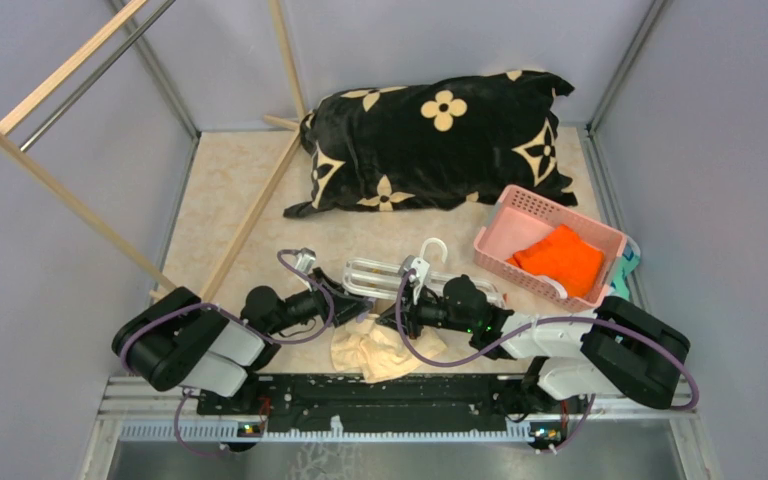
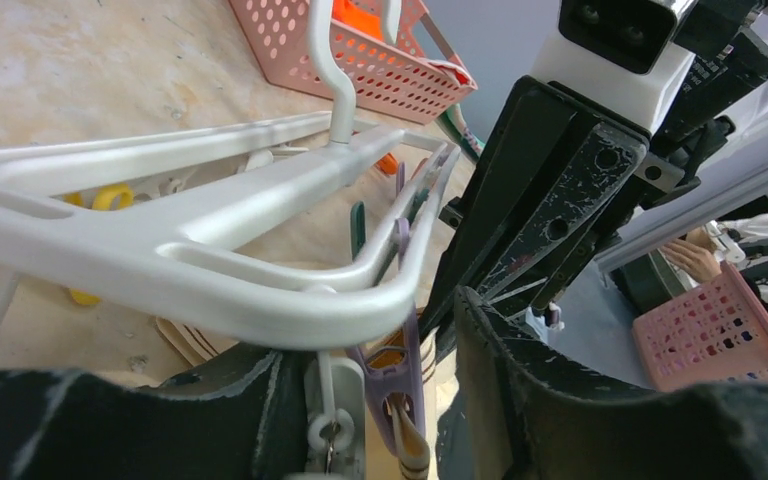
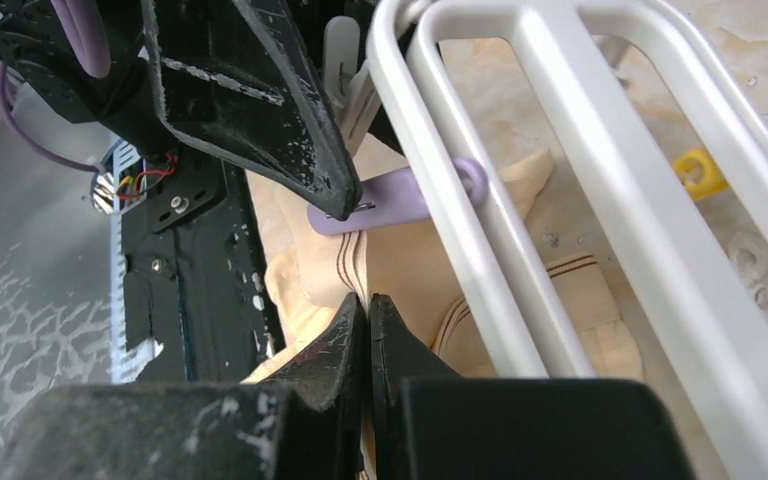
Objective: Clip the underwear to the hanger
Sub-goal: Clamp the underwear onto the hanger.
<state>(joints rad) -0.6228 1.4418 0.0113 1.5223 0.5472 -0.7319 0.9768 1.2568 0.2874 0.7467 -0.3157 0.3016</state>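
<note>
With our left claw (image 2: 380,340) parted around the purple clip (image 3: 390,197) and our right claw (image 3: 365,305) clenched on the underwear (image 1: 375,350), bunched on the worktop (image 1: 230,180) beneath the hanger (image 1: 380,272), the hem may slip free unclipped.

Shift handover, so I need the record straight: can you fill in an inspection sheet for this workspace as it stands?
Surface: beige mottled table; no damage seen.
Job's things: white hanger just ahead of both arms; cream underwear bunched at its near side; a purple clip hangs from the frame against the fabric.
Clutter: black flowered pillow at the back; pink basket holding an orange cloth on the right; wooden rack on the left.
Grippers: left tool open, straddling the purple clip; right tool shut at the underwear's edge, grip on fabric unclear.
Cables: purple cables loop off both arms.
Surroundings: grey walls on three sides.
</note>
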